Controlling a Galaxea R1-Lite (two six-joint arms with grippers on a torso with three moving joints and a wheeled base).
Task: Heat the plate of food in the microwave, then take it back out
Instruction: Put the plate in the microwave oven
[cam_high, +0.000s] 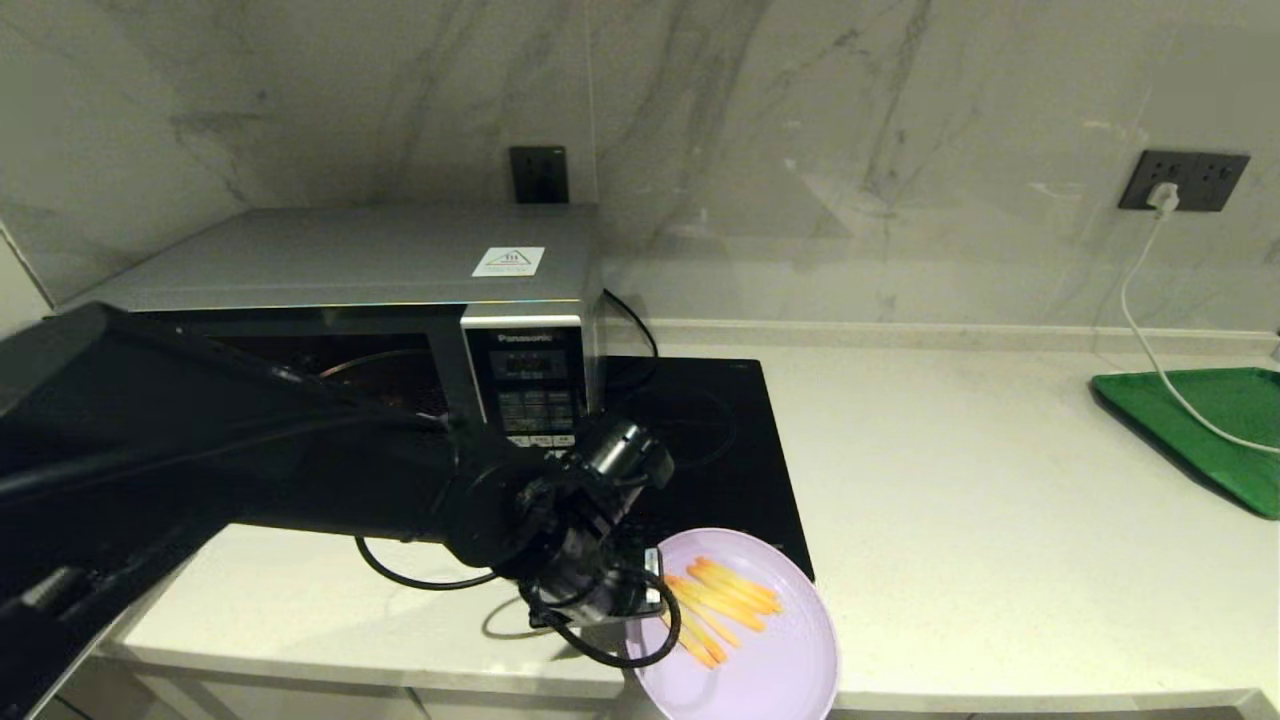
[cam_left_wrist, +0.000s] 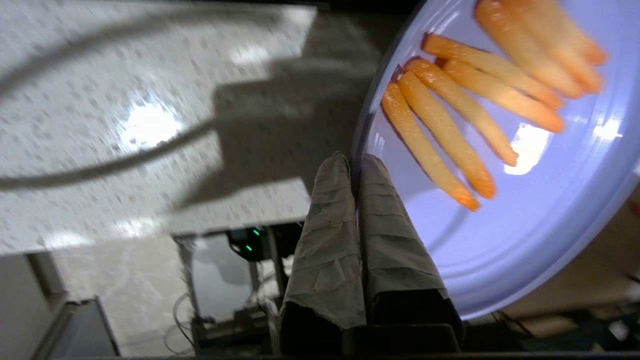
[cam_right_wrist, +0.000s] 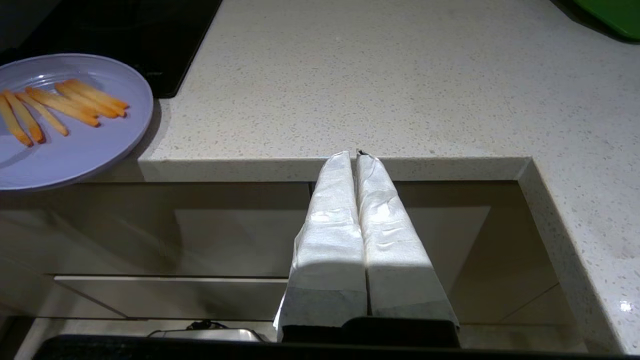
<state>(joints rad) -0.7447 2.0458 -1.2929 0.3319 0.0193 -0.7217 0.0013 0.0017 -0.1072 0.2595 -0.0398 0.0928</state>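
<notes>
We saw the plate of food overhanging the counter's front edge, before the induction hob, with the microwave behind-left.

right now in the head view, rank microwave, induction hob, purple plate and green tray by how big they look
1. microwave
2. induction hob
3. purple plate
4. green tray, cut off at the picture's edge.

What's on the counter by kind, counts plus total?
Microwave: 1
Induction hob: 1
Plate of food: 1, held at its rim by the left gripper, overhanging the counter edge
Green tray: 1
Total: 4
Right gripper is parked below the counter edge.
</notes>
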